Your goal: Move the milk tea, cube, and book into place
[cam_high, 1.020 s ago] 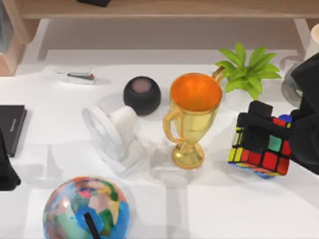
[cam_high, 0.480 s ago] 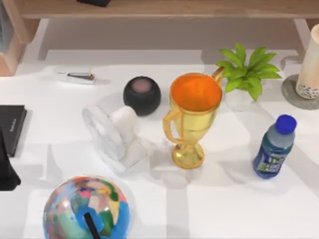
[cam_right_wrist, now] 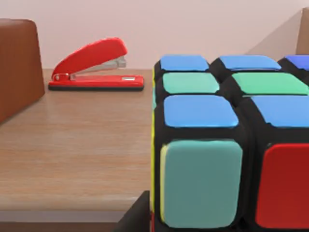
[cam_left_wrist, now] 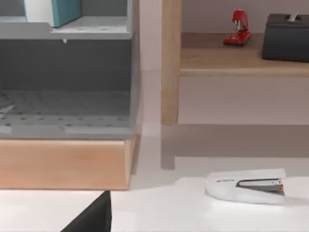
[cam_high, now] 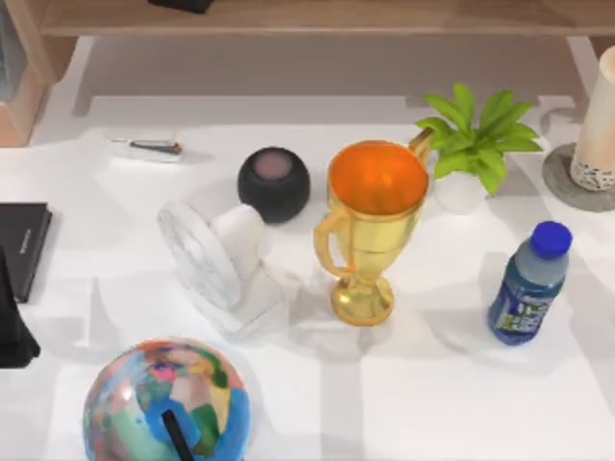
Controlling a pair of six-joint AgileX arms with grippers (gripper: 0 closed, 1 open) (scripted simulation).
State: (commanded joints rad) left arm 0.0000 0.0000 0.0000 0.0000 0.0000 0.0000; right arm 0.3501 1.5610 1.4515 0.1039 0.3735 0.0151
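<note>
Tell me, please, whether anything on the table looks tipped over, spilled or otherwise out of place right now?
Nothing looks tipped over: the white desk fan stands upright on its base beside the gold trophy. The trophy, blue-capped bottle, potted plant and milk tea on its grey coaster stand upright. Nothing looks spilled.

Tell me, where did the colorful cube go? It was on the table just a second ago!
A second ago the right arm held the cube over the table's right side, hiding the bottle. It has since carried the cube away to a wooden shelf, near a red stapler. The trophy, globe, plant and milk tea stayed put.
</note>
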